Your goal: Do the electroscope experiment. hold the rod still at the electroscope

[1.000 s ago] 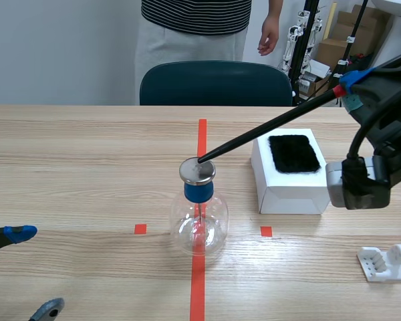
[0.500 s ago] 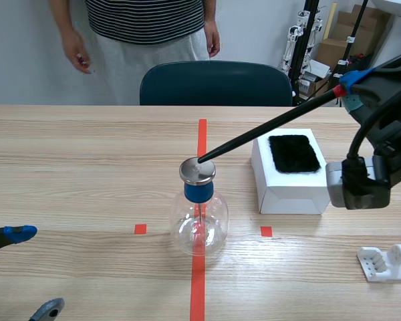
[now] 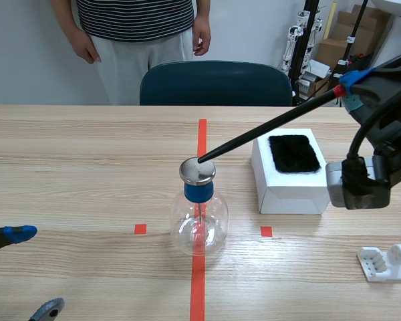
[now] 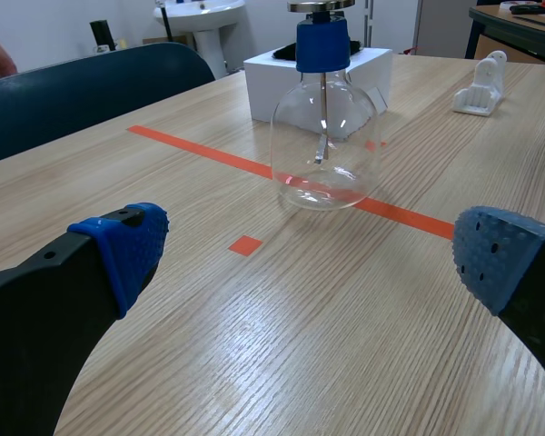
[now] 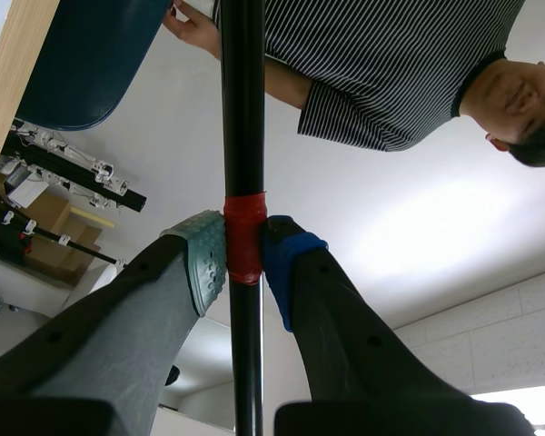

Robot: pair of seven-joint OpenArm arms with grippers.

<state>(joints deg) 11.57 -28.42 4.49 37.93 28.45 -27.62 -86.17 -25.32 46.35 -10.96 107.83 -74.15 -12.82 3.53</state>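
The electroscope (image 3: 199,214) is a clear glass flask with a blue stopper and a metal disc on top, standing on the red tape line; it also shows ahead of my left gripper (image 4: 309,263) as the electroscope (image 4: 323,118). A long black rod (image 3: 267,127) slants down from the upper right, its tip resting on the disc. My right gripper (image 5: 243,259) is shut on the rod (image 5: 242,109) at its red tape band. The left gripper (image 3: 27,267) stays open low at the near left, far from the flask.
A white box (image 3: 289,175) with a black fur pad (image 3: 293,152) on top stands right of the flask. A small white holder (image 3: 386,262) lies at the near right. A dark chair (image 3: 217,83) and a person in a striped shirt (image 3: 137,27) are beyond the far edge.
The person behind the table has shifted to the left. Rod, flask and both arms have kept still.
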